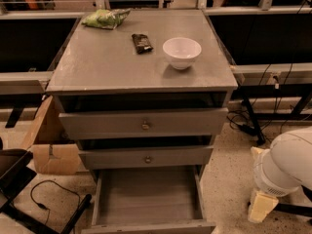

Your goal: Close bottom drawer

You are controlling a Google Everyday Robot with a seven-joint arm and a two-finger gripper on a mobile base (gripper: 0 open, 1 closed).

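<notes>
The bottom drawer [146, 196] of the grey cabinet [97, 67] is pulled far out. Its grey plank interior is open to view and looks empty. Its front panel [151, 226] lies at the bottom edge of the view, and its knob is out of view. My gripper [261, 207] hangs low at the lower right, on the end of the white arm [285, 162]. It is beside the drawer's right side, apart from it, just above the floor.
The two upper drawers [144, 125] [146, 158] stand slightly ajar. On the cabinet top are a white bowl [181, 51], a dark snack packet [142, 42] and a green bag [105, 18]. A cardboard box [51, 147] and cables [46, 199] lie at the left, and a chair base [273, 116] at the right.
</notes>
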